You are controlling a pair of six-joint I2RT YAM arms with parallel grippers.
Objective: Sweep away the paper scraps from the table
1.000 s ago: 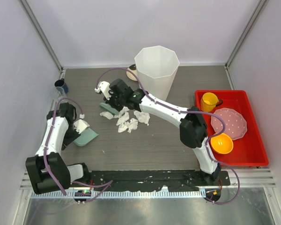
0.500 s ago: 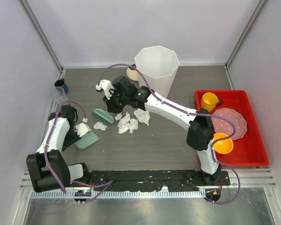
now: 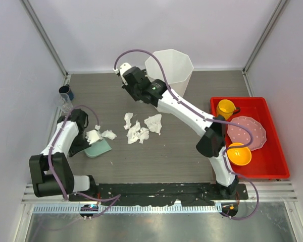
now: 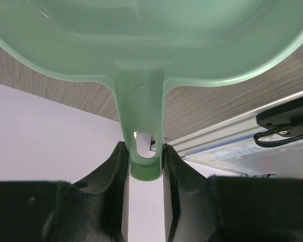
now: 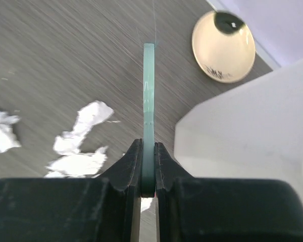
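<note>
Several white paper scraps [image 3: 139, 132] lie in a loose cluster mid-table [image 3: 166, 156]; they also show in the right wrist view [image 5: 86, 118]. One scrap [image 3: 109, 134] rests at the mouth of the green dustpan [image 3: 100, 149]. My left gripper [image 3: 85, 145] is shut on the dustpan's handle [image 4: 141, 116], both pads [image 4: 167, 166] pressing its sides. My right gripper [image 3: 133, 85] hovers beside the white bin, behind the cluster. It is shut on a thin green sweeper blade [image 5: 149, 101], seen edge-on.
The tall white faceted bin [image 3: 169, 70] stands at the back, close to my right gripper. A beige disc [image 5: 223, 46] lies beside it. The red tray [image 3: 272, 169] at right holds a yellow cup [image 3: 225, 108], pink plate [image 3: 247, 132] and orange bowl [image 3: 239, 154]. A dark cup [image 3: 65, 92] sits far left.
My right gripper pushed a scrap left toward the dustpan, then lifted and drew back toward the bin with the sweeper. The left arm shifted the dustpan slightly right.
</note>
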